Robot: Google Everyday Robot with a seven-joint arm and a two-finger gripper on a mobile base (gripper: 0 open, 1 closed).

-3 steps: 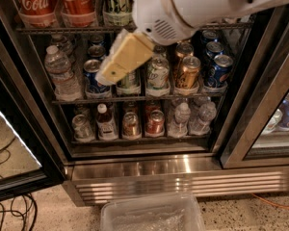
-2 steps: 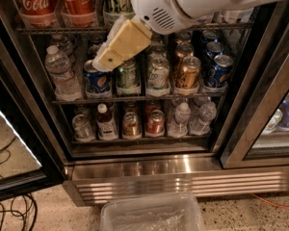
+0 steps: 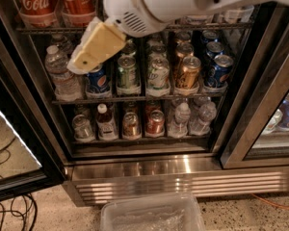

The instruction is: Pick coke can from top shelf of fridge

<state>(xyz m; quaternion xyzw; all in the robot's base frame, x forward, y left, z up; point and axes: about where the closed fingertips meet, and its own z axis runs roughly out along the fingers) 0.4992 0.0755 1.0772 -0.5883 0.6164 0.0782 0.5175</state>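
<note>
coke can (image 3: 78,1) sits upper left of frame on top shelf (image 3: 48,30) of fridge (image 3: 144,174), second red can (image 3: 36,4) beside it; not grasped yet; end effector (image 3: 94,47) hangs just below the shelf, open or closed cannot tell; reach and lift remain, likely tight room by shelf rim

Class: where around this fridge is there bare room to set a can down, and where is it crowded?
Bare floor lies between the cables and the bin. The middle shelf and bottom shelf are packed side to side. The claw hangs just below the top shelf, under the coke cans.
</note>
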